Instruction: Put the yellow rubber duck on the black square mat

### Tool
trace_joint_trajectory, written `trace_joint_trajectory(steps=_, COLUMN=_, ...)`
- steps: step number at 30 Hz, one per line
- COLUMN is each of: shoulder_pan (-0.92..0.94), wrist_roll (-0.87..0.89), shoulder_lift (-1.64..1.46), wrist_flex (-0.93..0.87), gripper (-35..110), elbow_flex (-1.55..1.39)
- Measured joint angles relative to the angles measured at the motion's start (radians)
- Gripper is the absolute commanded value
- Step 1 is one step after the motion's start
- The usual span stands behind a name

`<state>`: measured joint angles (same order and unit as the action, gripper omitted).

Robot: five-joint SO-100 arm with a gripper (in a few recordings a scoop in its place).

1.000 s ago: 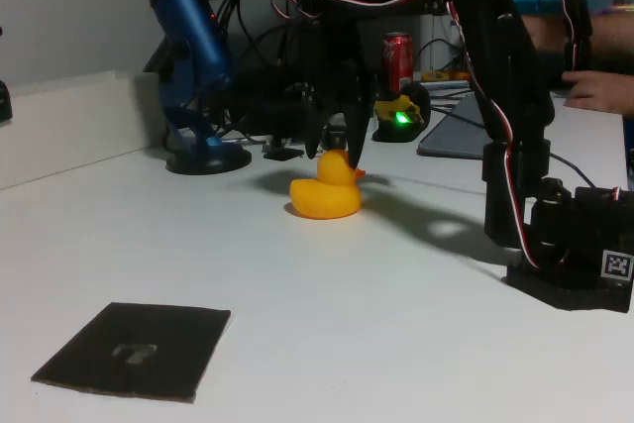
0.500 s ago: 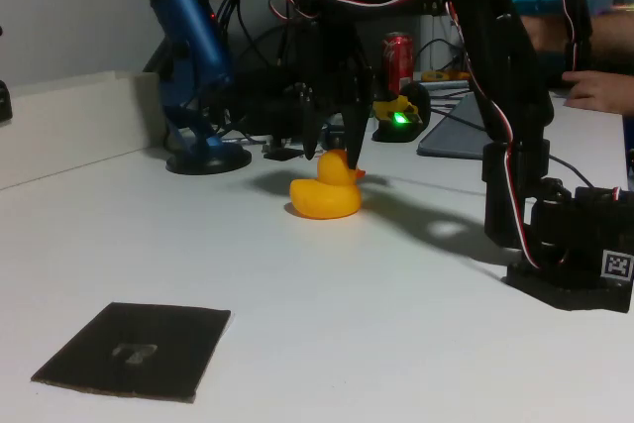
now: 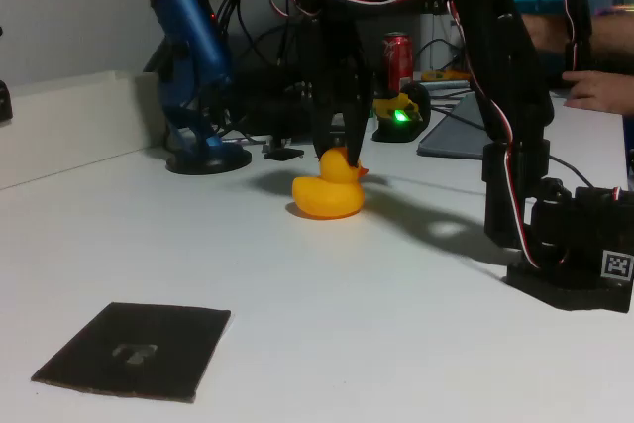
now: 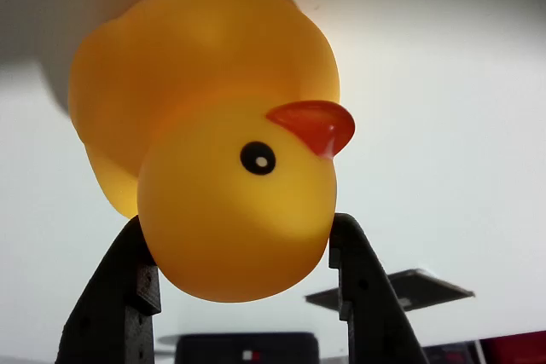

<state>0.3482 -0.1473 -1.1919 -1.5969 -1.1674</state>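
Observation:
The yellow rubber duck [image 3: 328, 195] sits on the white table, mid-back, its beak pointing right in the fixed view. My black gripper [image 3: 337, 153] comes down from above and is shut on the duck's head. In the wrist view the duck [image 4: 213, 151] looms large, and both black fingers [image 4: 115, 304] press against the sides of its head around my gripper [image 4: 241, 236]. The black square mat [image 3: 134, 349] lies flat at the front left, well apart from the duck, with a pale mark at its centre. A corner of the mat [image 4: 401, 289] shows in the wrist view too.
A blue microphone on a stand [image 3: 190, 47] rises behind and left of the duck. A red can [image 3: 398, 56], a green-lit device [image 3: 401, 116] and cables crowd the back. The arm's base [image 3: 570, 255] stands at right. A person's hand [image 3: 599, 91] rests at far right.
The fingers have drawn together onto the duck's head. The duck has shifted slightly to the right.

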Motion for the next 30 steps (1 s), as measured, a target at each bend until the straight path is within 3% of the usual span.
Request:
trace_joint_trajectory(steps=22, shoulder_pan=0.0, wrist_roll=0.0, shoulder_lift=-0.006, wrist_flex=0.0, gripper=9, elbow_flex=0.0)
trace_joint_trajectory(steps=30, shoulder_pan=0.0, wrist_roll=0.0, shoulder_lift=-0.264, wrist_flex=-0.011, gripper=9, elbow_flex=0.0)
